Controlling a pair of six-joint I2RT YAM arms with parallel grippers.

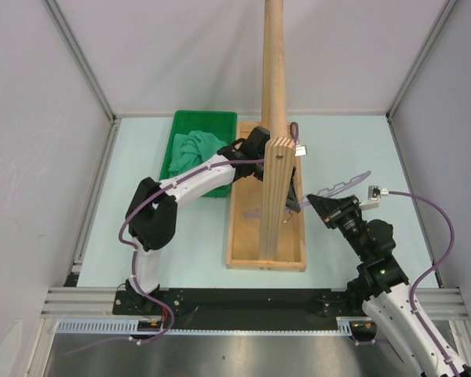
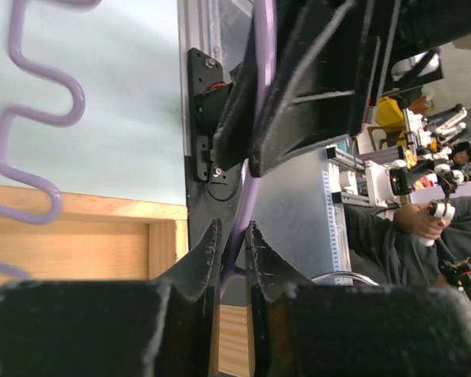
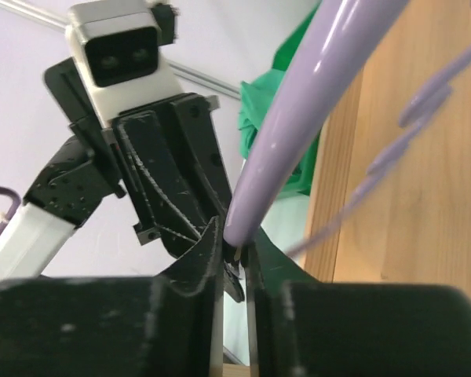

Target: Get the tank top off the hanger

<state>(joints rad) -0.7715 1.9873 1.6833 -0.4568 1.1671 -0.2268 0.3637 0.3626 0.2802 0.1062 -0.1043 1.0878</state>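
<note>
— Between the fingers of my right gripper [image 3: 234,236], what's caught?
— I've clenched them on the thin pale lavender plastic hanger [image 3: 298,118]; my left gripper [image 2: 234,236], facing it, pinches the same hanger.
— And the soft teal-green cloth tank top [image 1: 195,145]?
— Crumpled in the bright green plastic tray [image 1: 171,153] behind my left gripper.

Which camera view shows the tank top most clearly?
The top external view: the tank top lies crumpled in the green tray. The right wrist view shows only a green patch behind the hanger; the left wrist view shows none of it.
</note>
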